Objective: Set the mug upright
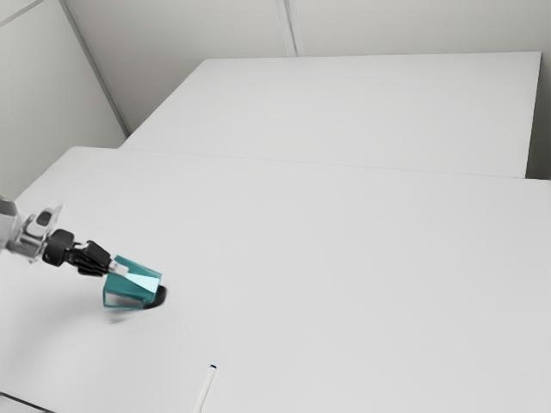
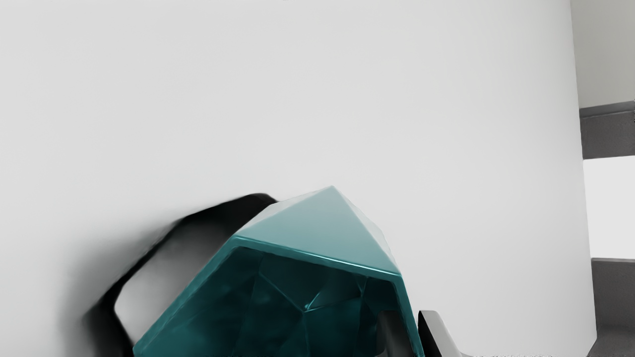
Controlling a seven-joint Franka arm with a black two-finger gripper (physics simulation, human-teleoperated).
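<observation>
Our black two-finger gripper [image 1: 121, 269]: nearly closed, pinching the wall of the faceted teal mug [image 1: 138, 289], one finger inside, one outside. Mug at our fingertips, tilted, mouth towards our hand. White, dark-tipped pen [image 1: 206, 389] well apart from us.

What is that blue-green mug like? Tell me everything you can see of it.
The mug is teal and glossy, perhaps glass or glazed ceramic, with angular facets and a black handle. It is tipped over, its mouth toward the gripper and its handle low, near the table. The gripper pinches its wall at the rim, one finger inside, one outside. I can't tell whether the mug touches the table.
</observation>
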